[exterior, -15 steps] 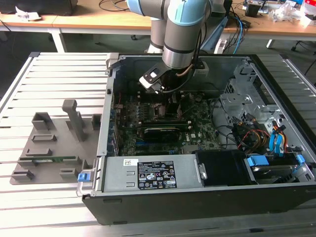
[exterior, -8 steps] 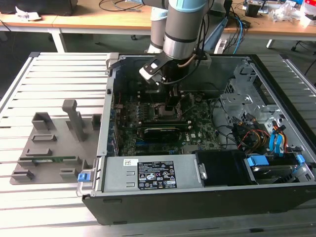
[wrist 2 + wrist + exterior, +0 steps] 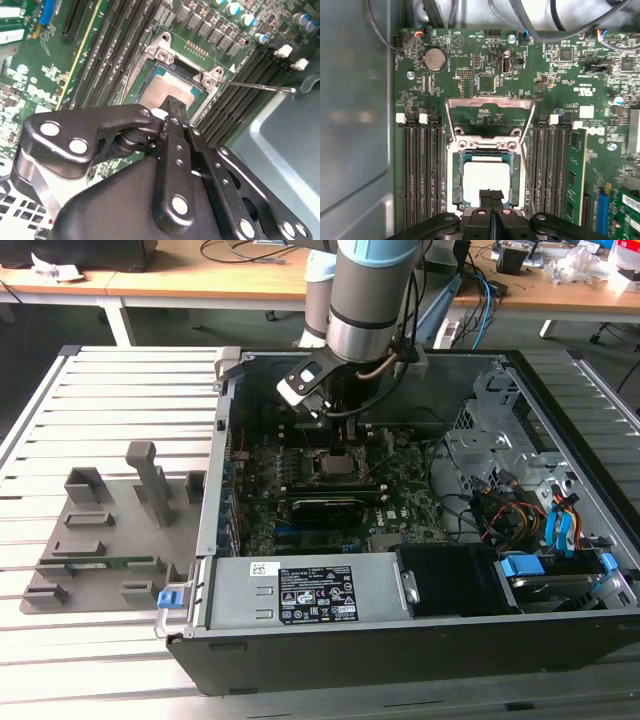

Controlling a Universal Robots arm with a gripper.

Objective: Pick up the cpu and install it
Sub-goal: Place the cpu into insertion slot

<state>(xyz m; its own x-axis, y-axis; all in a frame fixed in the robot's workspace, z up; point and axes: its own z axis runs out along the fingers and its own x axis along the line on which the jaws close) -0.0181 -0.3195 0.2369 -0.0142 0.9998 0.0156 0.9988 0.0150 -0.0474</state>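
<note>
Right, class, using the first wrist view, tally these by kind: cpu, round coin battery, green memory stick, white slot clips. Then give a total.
cpu: 1
coin battery: 1
green memory stick: 1
white slot clips: 4
Total: 7

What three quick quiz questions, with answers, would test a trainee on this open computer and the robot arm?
1. True or false: the cpu sits in its socket, with the metal retention plate flipped open.
2. The tips of the gripper are nearest to: A) the cpu, B) the coin battery, C) the green memory stick?
3. Fill in: in the exterior view, the grey parts tray lies on the view's ____ of the computer case.
Key: 1 true; 2 A; 3 left.
</note>
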